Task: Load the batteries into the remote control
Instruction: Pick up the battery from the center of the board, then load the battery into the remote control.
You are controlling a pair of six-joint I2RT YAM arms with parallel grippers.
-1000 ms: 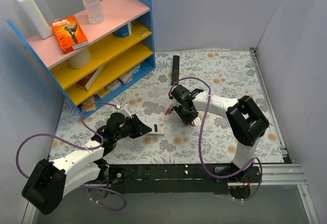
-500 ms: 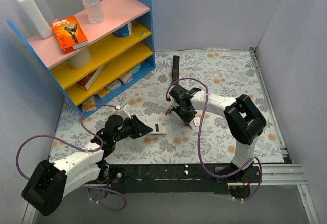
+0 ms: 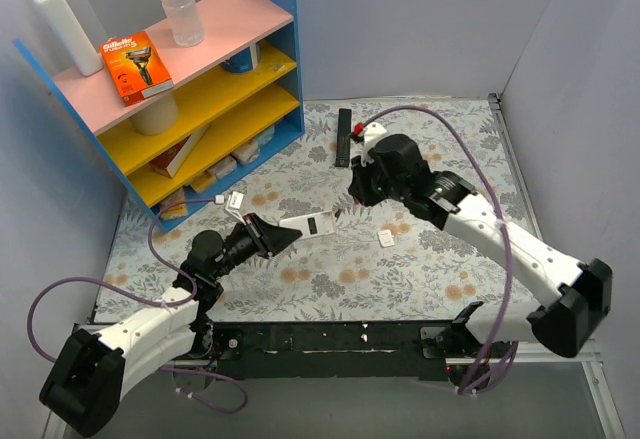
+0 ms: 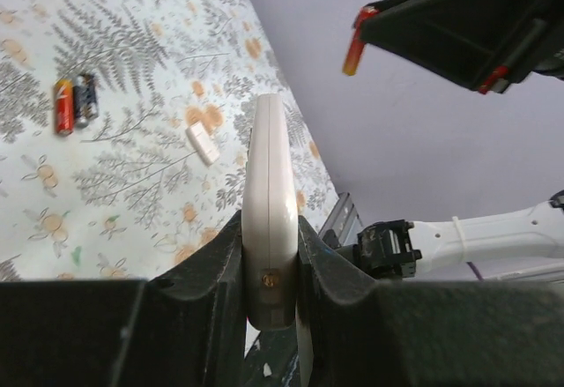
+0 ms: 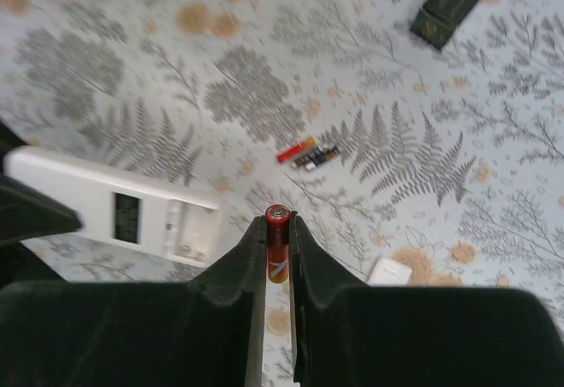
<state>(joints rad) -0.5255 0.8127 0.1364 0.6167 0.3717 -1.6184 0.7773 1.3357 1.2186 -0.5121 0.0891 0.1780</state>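
1. Left pincer: clenched across the thickness of the remote control, at its near end. The handset is held clear of the tabletop with its white back up and the open compartment exposed. Treat it as light, rigid, smooth plastic. Pressure on the free far end will probably make it pivot in the grip.

2. Beyond it, the small white cover and three loose batteries lie on the tabletop.

3. Right pincer: clenched on one battery, raised above the tabletop near the compartment. The cell is hard, round and slick. Hold it across the barrel and expect it to twist or roll.

4. Clearance: open tabletop lies between the arms. The black remote sits farther back, the shelf unit stands far left, and walls close the far and right edges.
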